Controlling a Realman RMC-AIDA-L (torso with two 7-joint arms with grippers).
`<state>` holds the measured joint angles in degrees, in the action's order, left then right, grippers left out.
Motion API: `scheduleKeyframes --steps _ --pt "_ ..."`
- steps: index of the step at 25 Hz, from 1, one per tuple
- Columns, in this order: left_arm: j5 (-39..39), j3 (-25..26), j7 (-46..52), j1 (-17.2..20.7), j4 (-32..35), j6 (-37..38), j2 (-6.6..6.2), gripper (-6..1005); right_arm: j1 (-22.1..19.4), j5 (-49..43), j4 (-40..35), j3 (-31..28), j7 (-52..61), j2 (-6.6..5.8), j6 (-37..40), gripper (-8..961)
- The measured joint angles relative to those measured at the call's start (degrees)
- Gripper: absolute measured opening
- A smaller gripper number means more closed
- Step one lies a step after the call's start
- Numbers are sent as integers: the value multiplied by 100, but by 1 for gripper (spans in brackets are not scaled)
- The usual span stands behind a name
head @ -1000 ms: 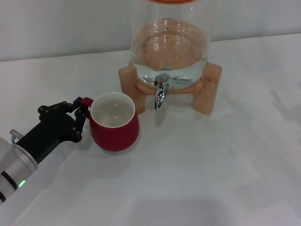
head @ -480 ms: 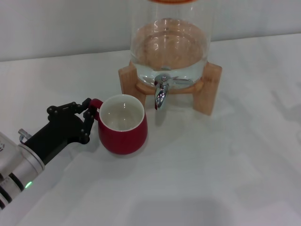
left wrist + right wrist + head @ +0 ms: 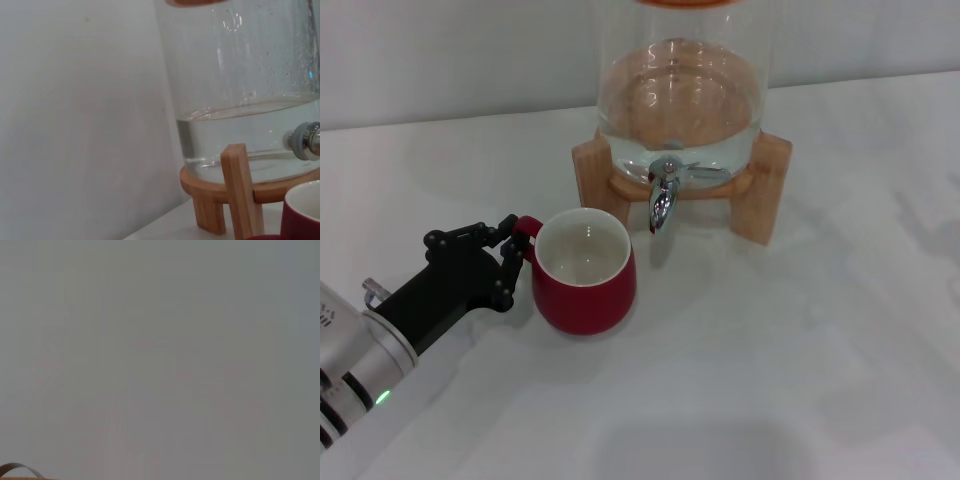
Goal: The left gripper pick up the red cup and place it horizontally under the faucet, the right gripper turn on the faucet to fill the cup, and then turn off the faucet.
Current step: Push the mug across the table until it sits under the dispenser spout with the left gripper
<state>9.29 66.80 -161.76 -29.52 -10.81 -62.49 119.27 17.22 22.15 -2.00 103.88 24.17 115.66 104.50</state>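
Red cup (image 3: 584,272) upright, mouth up, handle in left gripper (image 3: 515,250) jaws, near faucet (image 3: 663,195).

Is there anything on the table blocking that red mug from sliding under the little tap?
Nothing visible does. The left gripper holds the red cup by its handle, and only bare white table lies between the cup and the spot below the faucet.

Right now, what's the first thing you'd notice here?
The red cup on the white table, with the left gripper shut on its handle. Just behind it stands a glass dispenser of water on a wooden stand, its faucet above the table beside the cup's rim.
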Motion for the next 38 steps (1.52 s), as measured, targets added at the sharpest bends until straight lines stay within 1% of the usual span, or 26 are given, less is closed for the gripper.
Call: scheduleKeyframes --steps 25,38 --pt "222 0 27 -108 -62 0 9 104 9 8 -108 49 -35 1 -132 854" --pt "234 0 30 -73 -143 -7 9 103 13 323 -108 0 -41 -15 -389 855"
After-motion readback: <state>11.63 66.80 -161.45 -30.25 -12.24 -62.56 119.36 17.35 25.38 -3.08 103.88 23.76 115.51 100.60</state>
